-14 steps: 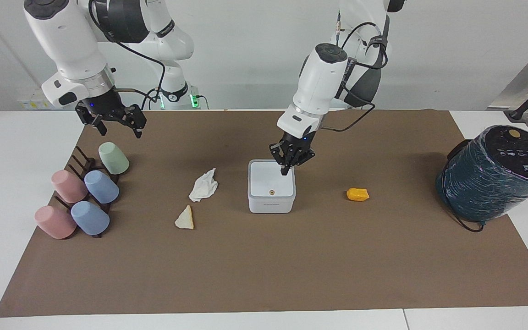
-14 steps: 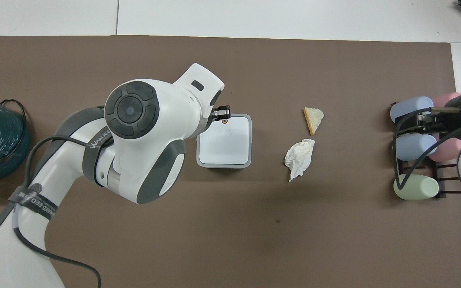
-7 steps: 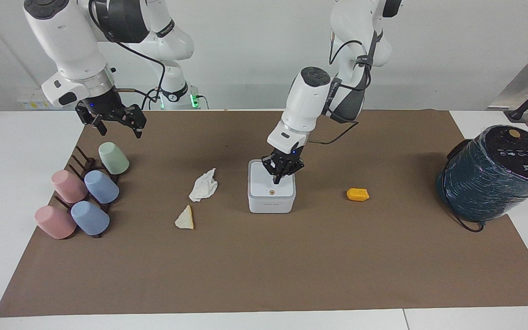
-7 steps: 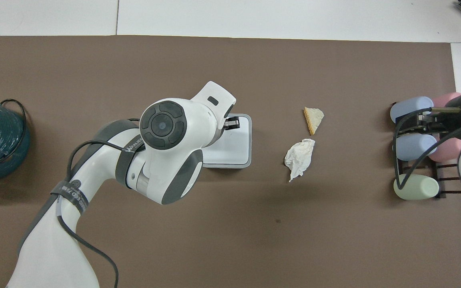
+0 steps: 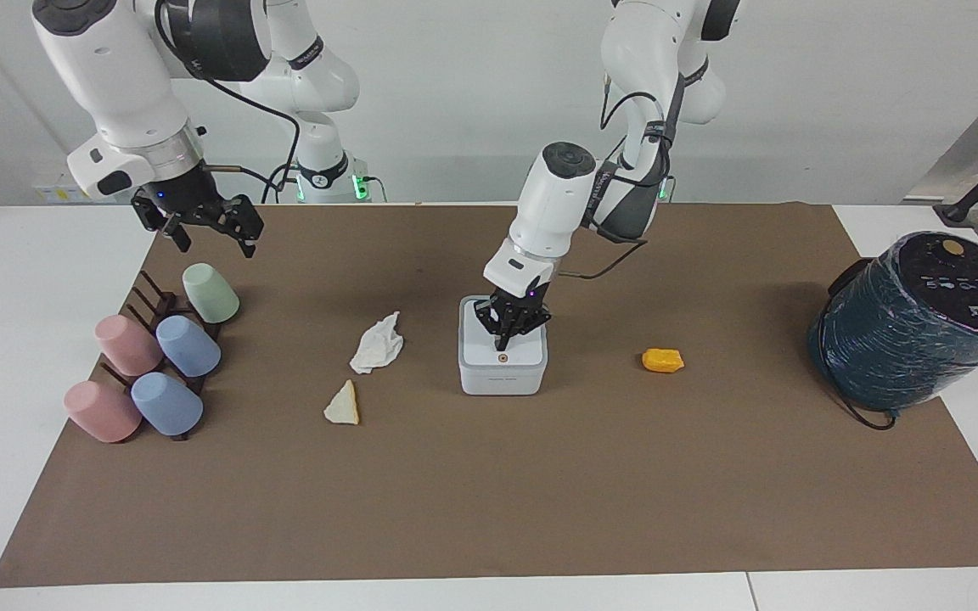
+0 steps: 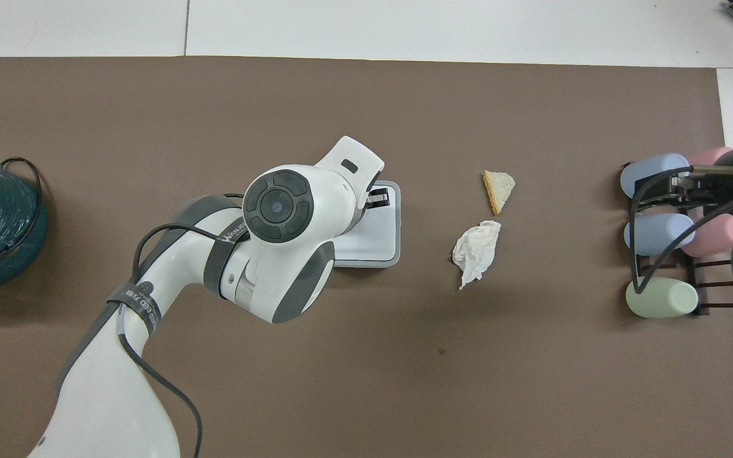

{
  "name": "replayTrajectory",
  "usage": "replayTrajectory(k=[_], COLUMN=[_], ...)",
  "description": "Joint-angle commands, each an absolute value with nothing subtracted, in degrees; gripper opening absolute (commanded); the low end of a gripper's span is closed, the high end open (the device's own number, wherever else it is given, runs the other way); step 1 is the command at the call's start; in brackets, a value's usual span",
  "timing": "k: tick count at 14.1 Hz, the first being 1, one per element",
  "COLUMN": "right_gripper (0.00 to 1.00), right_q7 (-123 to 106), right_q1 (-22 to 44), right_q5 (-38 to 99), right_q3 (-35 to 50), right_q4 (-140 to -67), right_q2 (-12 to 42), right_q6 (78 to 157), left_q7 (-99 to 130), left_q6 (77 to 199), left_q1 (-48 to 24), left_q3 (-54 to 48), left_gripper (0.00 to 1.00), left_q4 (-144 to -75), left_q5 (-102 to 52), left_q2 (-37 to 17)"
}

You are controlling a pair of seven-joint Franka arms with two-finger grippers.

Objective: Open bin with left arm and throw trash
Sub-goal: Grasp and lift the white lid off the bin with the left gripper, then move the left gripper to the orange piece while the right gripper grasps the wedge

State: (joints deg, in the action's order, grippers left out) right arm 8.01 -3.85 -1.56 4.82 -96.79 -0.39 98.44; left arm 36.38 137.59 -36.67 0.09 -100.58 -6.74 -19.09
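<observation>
The bin [image 5: 503, 361] sits in the middle of the brown mat [image 5: 489, 492] on the counter, its white hinged lid down and the small brown dot [image 5: 502, 359] on top toward the edge farther from the robots. That dot looks like a push button, which would explain the left gripper's [image 5: 502, 344] pose: its jaws are pressed together into a single point, aimed down at the lid just on the robots' side of the dot. With the fingertips joined it works as a poker, not a clamp. Whether the tip already touches the lid cannot be told; from overhead the wrist hides most of the bin.

The right gripper [image 5: 210, 242] hangs with jaws apart over the mat's corner at the right arm's end, above the cups, waiting; spread and empty, it seems kept ready to pick up trash once the lid lifts.

The trash lies loose around the bin, each piece well apart from it. The crumpled white tissue [image 5: 378, 343] and the cream wedge-shaped scrap [image 5: 342, 404] are toward the right arm's end, the scrap farther from the robots. The orange-yellow lump [image 5: 662, 360] is toward the left arm's end. Nothing has gone in yet, so opening is the step in hand.

The pastel cups lie on a dark rack [image 5: 149, 301], and a teal wrapped cylinder [image 5: 913, 327] stands at the left arm's end.
</observation>
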Motion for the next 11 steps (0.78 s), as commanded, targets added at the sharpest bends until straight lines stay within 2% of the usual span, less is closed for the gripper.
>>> replayTrajectory(k=[1,4,6,8,11], right_gripper=[1.0,1.0,1.0,1.0,1.0], right_q7=[7.29,10.8,12.04,12.83,15.9], right_q1=[-2.74,-0.28,1.31,2.54,4.74], right_q5=[-1.67,-1.67,-1.67,-1.67,-1.67], right_q3=[5.19,5.27,5.27,5.19,5.27], right_q4=[-101.94,-105.01,-108.7,-112.22,-116.27], right_q2=[1.13,5.44,7.9,10.19,13.26], right_q6=[107.89,116.78,124.24,130.57,137.97], left_q7=[36.65,36.21,35.95,34.2,22.98], left_q6=[127.85,111.4,105.14,103.01,105.63], left_q1=[-37.1,-34.72,-31.4,-28.67,-22.96], left_q3=[1.41,1.93,2.2,2.11,1.93], left_gripper=[0.0,0.0,0.0,0.01,0.05], left_q4=[-94.96,-85.46,-82.45,-80.34,-81.2], left_q5=[-6.77,-6.51,-6.59,-6.59,-6.68], left_q2=[-20.22,-19.07,-18.9,-18.98,-18.37])
